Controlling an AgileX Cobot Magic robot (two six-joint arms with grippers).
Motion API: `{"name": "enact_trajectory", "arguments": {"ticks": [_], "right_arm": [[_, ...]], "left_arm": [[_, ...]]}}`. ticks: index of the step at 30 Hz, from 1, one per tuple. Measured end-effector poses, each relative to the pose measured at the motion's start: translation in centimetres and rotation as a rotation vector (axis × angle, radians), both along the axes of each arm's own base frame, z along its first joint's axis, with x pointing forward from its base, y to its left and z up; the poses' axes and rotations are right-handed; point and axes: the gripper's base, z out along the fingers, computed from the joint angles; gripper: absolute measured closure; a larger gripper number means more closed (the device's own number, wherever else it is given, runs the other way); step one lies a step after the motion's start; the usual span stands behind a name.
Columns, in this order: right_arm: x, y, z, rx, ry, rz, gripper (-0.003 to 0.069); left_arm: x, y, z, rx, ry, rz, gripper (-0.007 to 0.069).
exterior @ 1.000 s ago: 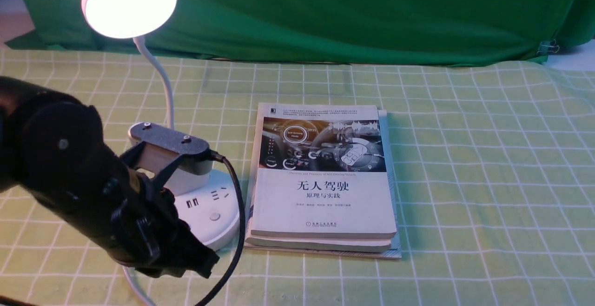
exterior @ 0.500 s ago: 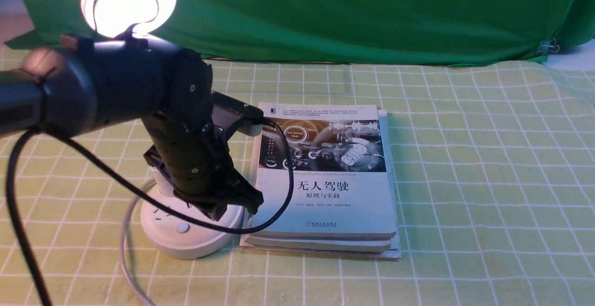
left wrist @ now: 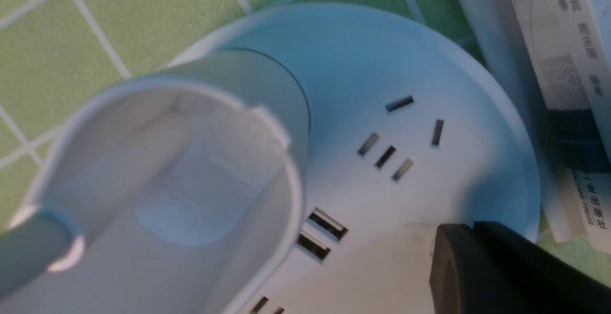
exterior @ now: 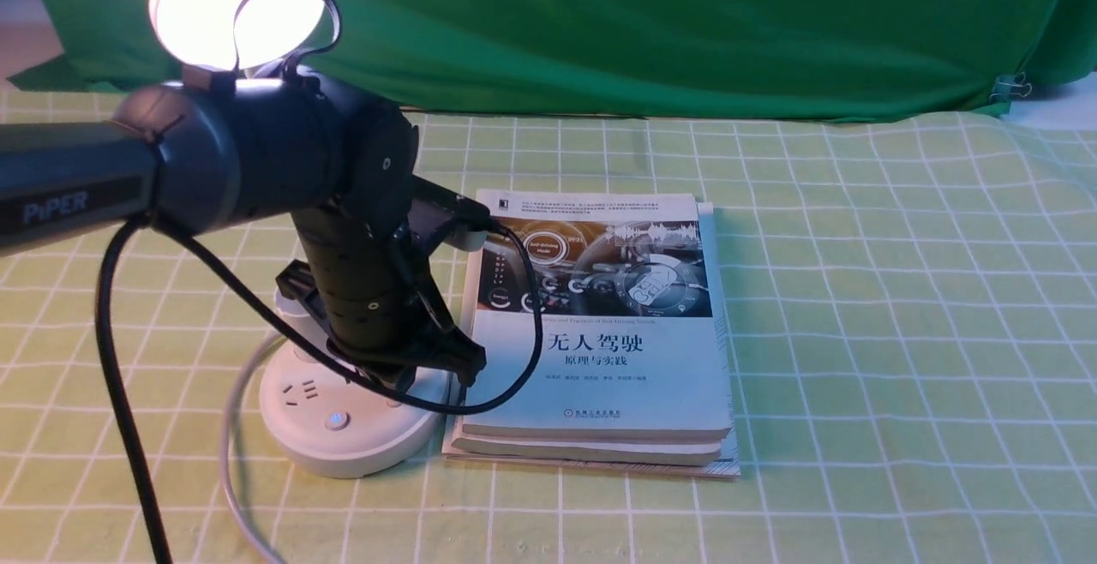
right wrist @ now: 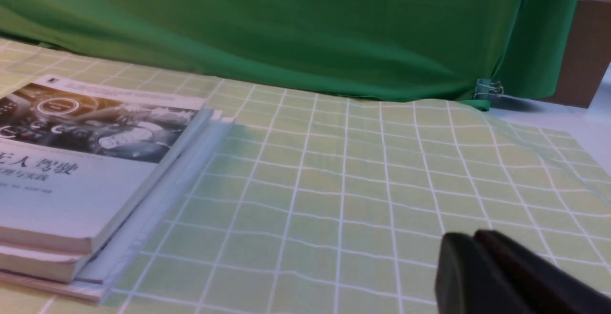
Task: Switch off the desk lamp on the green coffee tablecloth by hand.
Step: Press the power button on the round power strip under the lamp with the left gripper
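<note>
The white desk lamp stands at the left of the yellow-green grid tablecloth point(exterior: 857, 333). Its disc head point(exterior: 214, 7) glows. Its round base point(exterior: 343, 427) shows a socket and a lit button point(exterior: 336, 420). My left gripper point(exterior: 454, 367) is shut and its tips point down at the right side of the base. In the left wrist view the shut tips point(left wrist: 470, 230) rest at the base top point(left wrist: 382, 66), near the USB ports point(left wrist: 320, 235) and cup holder point(left wrist: 157, 175). My right gripper point(right wrist: 470, 240) is shut and empty, low over the cloth point(right wrist: 358, 185). It is out of the front view.
A stack of books point(exterior: 600, 333) lies right next to the lamp base, also in the right wrist view point(right wrist: 86, 161). The lamp's white cord point(exterior: 231, 461) runs toward the front edge. A dark green backdrop cloth point(exterior: 686, 24) hangs behind. My arm's black cable point(exterior: 128, 427) hangs at the left.
My left arm swung back from the front left and over the lamp base, gripper tips coming down on its right side. In the last half second it barely shifted. The lamp stays lit.
</note>
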Motion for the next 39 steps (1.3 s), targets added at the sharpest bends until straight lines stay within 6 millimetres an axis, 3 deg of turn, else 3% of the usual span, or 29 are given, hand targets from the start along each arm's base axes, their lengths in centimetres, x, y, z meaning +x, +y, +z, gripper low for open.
{"name": "enact_trajectory", "arguments": {"ticks": [20,28,33,39], "right_arm": [[0.0,0.0,0.0,0.000,0.000,0.000,0.0629],[0.0,0.0,0.0,0.000,0.000,0.000,0.0629],[0.0,0.0,0.0,0.000,0.000,0.000,0.0629],[0.0,0.0,0.0,0.000,0.000,0.000,0.0629]], "left_arm": [[0.8,0.5,-1.2,0.002,0.023,0.026,0.0617],[0.7,0.6,0.0,-0.007,-0.008,0.038,0.0617],[-1.6,1.0,3.1,-0.050,-0.078,0.037,0.0617],[-7.7,3.0,4.4,-0.189,-0.205,0.073,0.0617]]}}
